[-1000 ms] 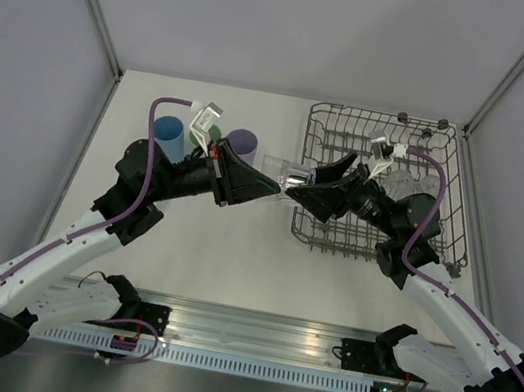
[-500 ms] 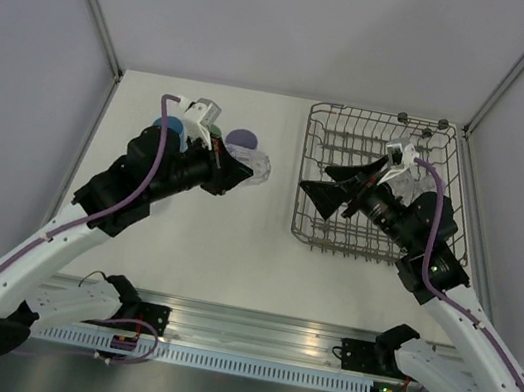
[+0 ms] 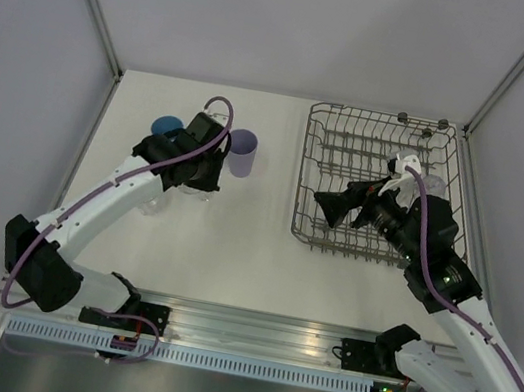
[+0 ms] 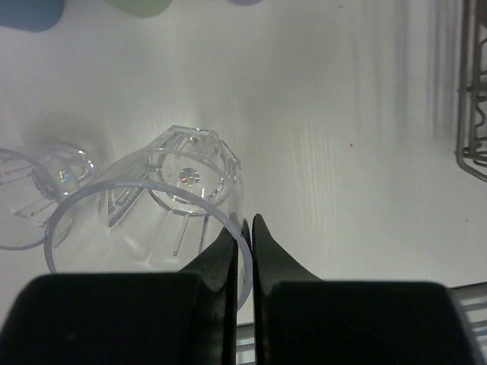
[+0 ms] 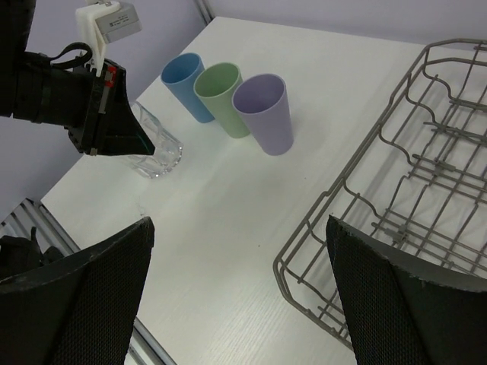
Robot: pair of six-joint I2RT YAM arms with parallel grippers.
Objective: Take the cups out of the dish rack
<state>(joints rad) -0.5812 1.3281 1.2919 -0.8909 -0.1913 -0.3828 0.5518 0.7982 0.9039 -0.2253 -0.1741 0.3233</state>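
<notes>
My left gripper (image 3: pixel 200 177) is shut on the rim of a clear glass (image 4: pixel 163 194): one finger is inside the rim and one outside. The glass hangs tilted, low over the table, and also shows in the right wrist view (image 5: pixel 157 152). A second clear glass (image 4: pixel 30 199) stands just left of it. The blue (image 5: pixel 187 85), pale green (image 5: pixel 221 97) and lilac (image 5: pixel 266 112) tumblers stand in a row behind them. My right gripper (image 3: pixel 334 209) is open and empty over the left part of the grey wire dish rack (image 3: pixel 384 136).
The rack's left edge (image 5: pixel 319 228) lies under my right fingers (image 5: pixel 411 304). The rack's corner also shows at the right edge of the left wrist view (image 4: pixel 473 91). Bare white table (image 3: pixel 243 244) lies between the cups and the rack.
Both grippers met at the clear glass by the rack's left edge. The left gripper then carried it left and down beside the tumblers. The right gripper drew back over the rack, open.
</notes>
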